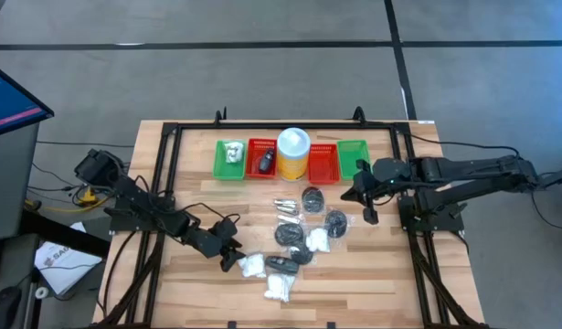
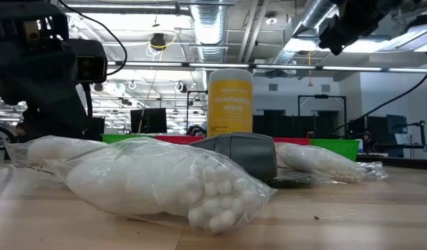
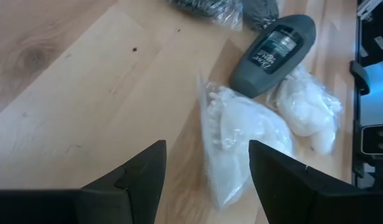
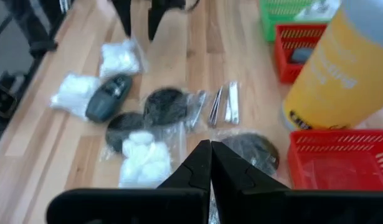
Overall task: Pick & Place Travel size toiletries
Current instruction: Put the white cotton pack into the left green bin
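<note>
The toiletries lie loose on the wooden table: bags of white cotton balls, a dark grey bottle, dark discs in clear wrappers and silvery bits. My left gripper is low at the near left, open. In the left wrist view its gripper has one finger on each side of the near end of a cotton-ball bag, without touching it. My right gripper is shut on nothing and hangs high above the table's right side.
A yellow canister with a white lid stands at the far middle between two red baskets, with green baskets outside them. A black frame runs round the table. Bare wood lies at the near left.
</note>
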